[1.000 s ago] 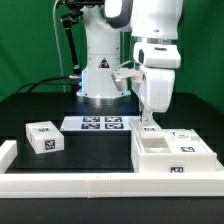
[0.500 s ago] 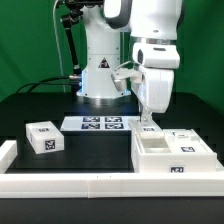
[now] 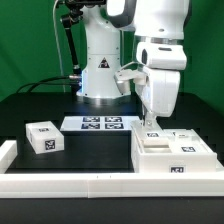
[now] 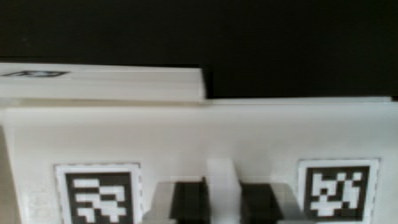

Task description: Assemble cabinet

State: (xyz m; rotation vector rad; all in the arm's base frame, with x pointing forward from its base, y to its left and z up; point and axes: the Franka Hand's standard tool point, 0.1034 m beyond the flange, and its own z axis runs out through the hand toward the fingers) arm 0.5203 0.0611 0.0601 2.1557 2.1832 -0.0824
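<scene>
The white cabinet frame (image 3: 172, 158) lies at the exterior view's right, near the front rail, with tags on its front face. My gripper (image 3: 151, 127) hangs straight down over the frame's back edge. In the wrist view the two dark fingertips (image 4: 185, 202) stand close together with the thin white handle of a drawer (image 4: 222, 150) between them; my gripper (image 4: 224, 203) is shut on it. Two tags flank the fingers on the drawer's white face. A small white drawer block (image 3: 42, 138) sits apart at the exterior view's left.
The marker board (image 3: 100, 123) lies flat in front of the robot base. A long white border rail (image 3: 70, 186) runs along the table's front. The frame's white tagged side wall lies beyond the drawer in the wrist view.
The arm has shifted slightly toward the exterior view's right. The frame and the block look unmoved.
</scene>
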